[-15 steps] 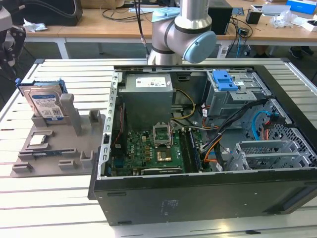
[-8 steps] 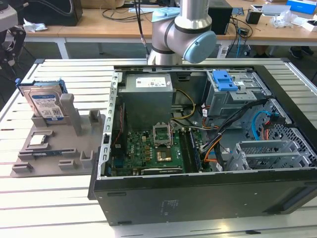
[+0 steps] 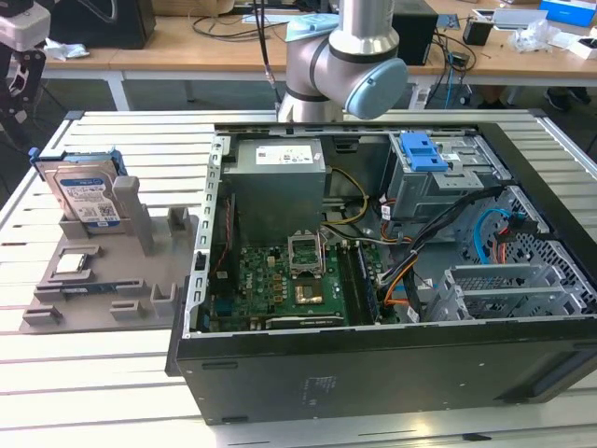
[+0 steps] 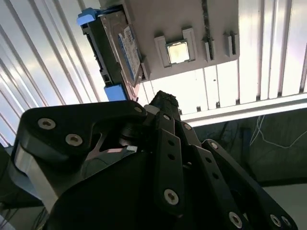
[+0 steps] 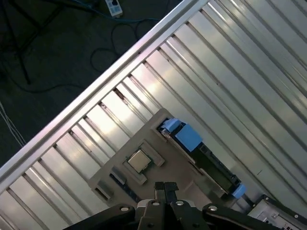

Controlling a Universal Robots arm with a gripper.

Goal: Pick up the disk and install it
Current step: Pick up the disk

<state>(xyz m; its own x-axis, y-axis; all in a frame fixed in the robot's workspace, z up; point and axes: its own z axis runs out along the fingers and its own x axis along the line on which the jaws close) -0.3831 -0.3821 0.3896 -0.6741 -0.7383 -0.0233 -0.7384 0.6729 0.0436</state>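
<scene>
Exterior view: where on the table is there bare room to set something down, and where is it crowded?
Bare table slats lie between the grey fixture and the near edge, at the exterior view's left. A second bare strip runs behind the fixture and the upright disk. The open computer case is crowded with a motherboard and cables.

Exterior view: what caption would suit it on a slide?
The disk stands upright in its grey holder beside the open computer case, robot arm behind.
</scene>
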